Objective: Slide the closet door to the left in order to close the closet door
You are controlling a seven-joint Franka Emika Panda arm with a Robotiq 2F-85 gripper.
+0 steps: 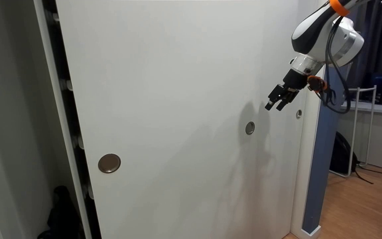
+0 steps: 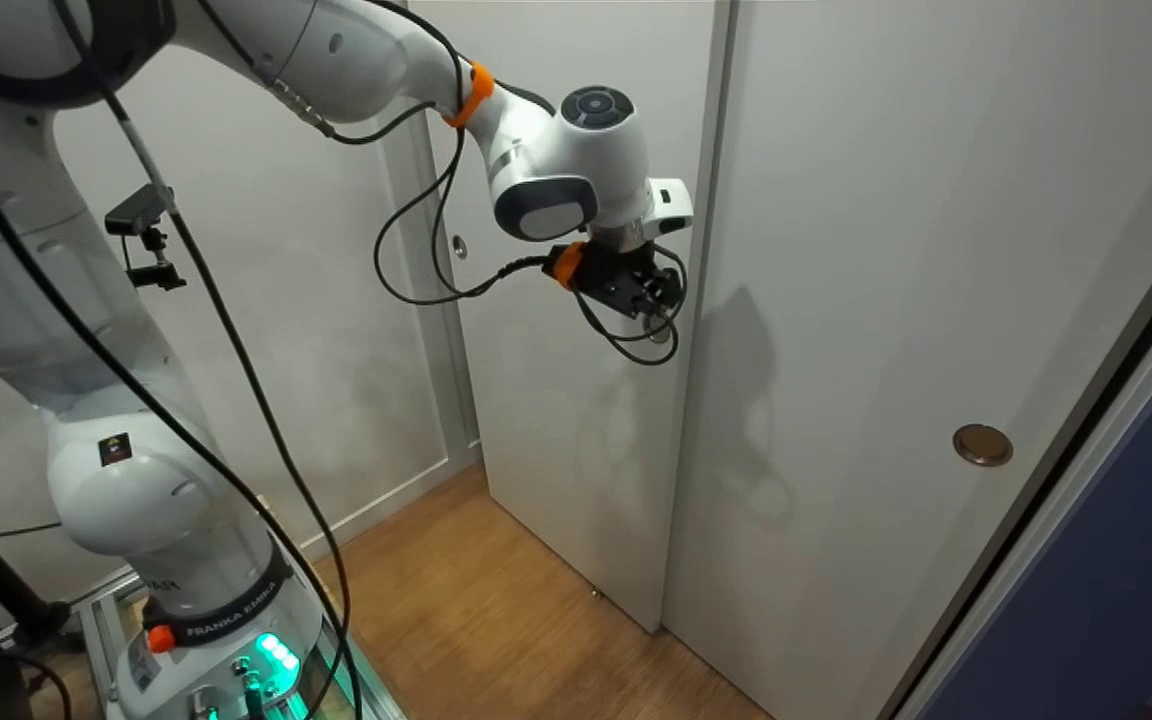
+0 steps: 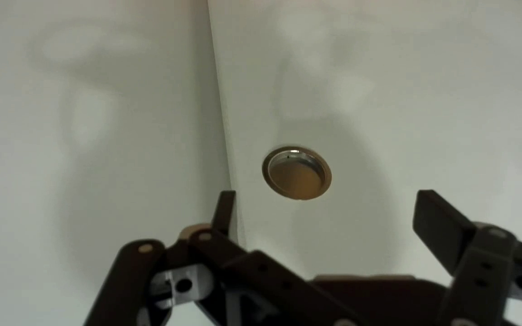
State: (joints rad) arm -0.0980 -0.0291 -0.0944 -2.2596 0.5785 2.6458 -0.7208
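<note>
The closet door is the front white panel; it shows in both exterior views [image 1: 164,83] [image 2: 566,420] and in the wrist view [image 3: 447,113]. It carries two round pulls [image 1: 109,163] [image 1: 250,127]. A narrow dark gap [image 1: 73,109] shows between its left edge and the closet frame. My gripper [image 1: 273,108] is open and empty, angled down in front of the door near the right pull. In the wrist view its fingers [image 3: 327,192] are wide apart, with the recessed pull [image 3: 297,172] just beyond them. In an exterior view the hand [image 2: 631,283] partly covers that pull; its fingers are hidden.
A second white panel [image 1: 284,159] with a round pull [image 1: 298,114] sits behind the door's right edge. A blue wall end [image 1: 325,139] is to its right. Loose cables [image 2: 636,350] hang by the hand. A white stand [image 1: 353,132] and desk [image 1: 363,139] are farther back.
</note>
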